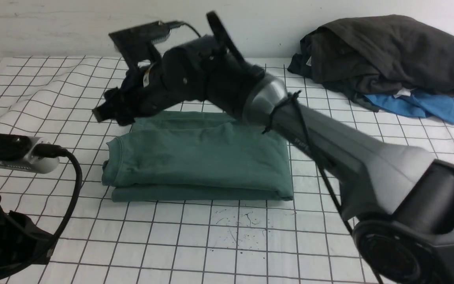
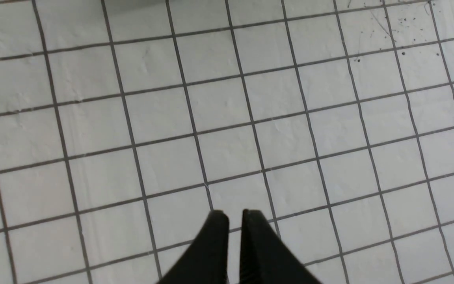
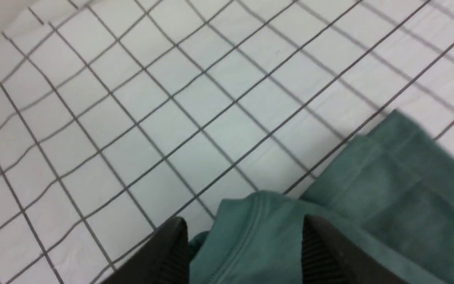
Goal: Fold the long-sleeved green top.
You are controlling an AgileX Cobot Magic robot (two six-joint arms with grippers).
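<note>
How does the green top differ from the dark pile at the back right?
The green long-sleeved top lies flat, folded into a neat rectangle mid-table; the dark garments sit in a crumpled heap at the far right, over a blue garment. The top is single; the heap mixes several. Both rest on the gridded cloth.

Bare checked tablecloth (image 1: 219, 236) lies open in front of the folded green long-sleeved top (image 1: 199, 157), and to its left. The right arm (image 1: 329, 154) slants across the top's right side and far edge. A pile of dark garments (image 1: 384, 51) fills the far right corner.
</note>
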